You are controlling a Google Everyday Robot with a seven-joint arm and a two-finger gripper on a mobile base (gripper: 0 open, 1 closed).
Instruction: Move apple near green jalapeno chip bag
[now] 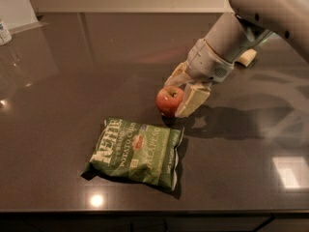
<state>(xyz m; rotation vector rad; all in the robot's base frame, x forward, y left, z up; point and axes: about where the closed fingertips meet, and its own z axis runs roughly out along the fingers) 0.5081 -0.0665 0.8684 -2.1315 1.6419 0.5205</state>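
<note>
Beside the pale fingers of the opening gripper point(176, 96), not held: the apple point(168, 100). Resting on the dark surface point(63, 95) or just above it, cannot tell which. Just beyond the upper right corner of the green jalapeno chip bag point(137, 151), narrowly apart. Bag flat, lettering up. Pale yellow sponge point(247, 57) behind the arm, well apart.

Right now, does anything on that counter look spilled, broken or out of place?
Nothing stands out. The green jalapeno chip bag lies flat, looking intact, and the apple sits just beside its far right corner. No spills show on the counter.
</note>
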